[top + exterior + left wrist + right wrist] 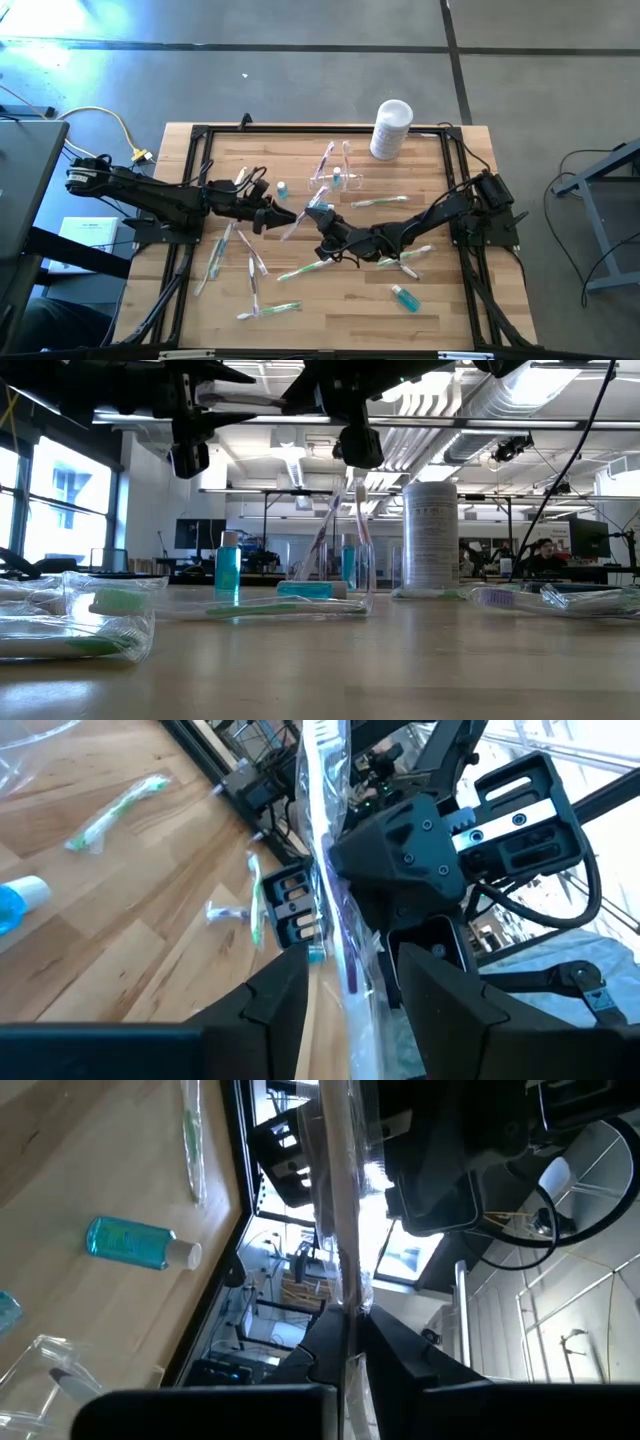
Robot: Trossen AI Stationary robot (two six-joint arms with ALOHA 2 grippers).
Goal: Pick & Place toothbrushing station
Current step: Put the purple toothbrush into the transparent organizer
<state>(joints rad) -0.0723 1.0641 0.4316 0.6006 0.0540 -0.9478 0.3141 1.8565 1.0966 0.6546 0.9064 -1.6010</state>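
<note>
A wrapped toothbrush (300, 222) is being pinched by the right pincer (322, 222), whose fingers are being pressed together on the clear wrapping. The left pincer (278, 216) is being held just beside it with its fingers spread, the same wrapped toothbrush passing between them; no grip by it is being shown. Both pincers are being kept raised above the middle of the desk (450, 300).

The toothbrushing station (341, 180), a small clear holder, is being left standing on the desk beyond the right pincer, towards the white container (391, 128) at the far edge. Two brushes are being carried in it, standing nearly upright. The held toothbrush's long axis is being kept slanted across the gap between the two pincers. The right arm is being judged the nearer to the holder, so the brush would probably need turning upright above a compartment.
</note>
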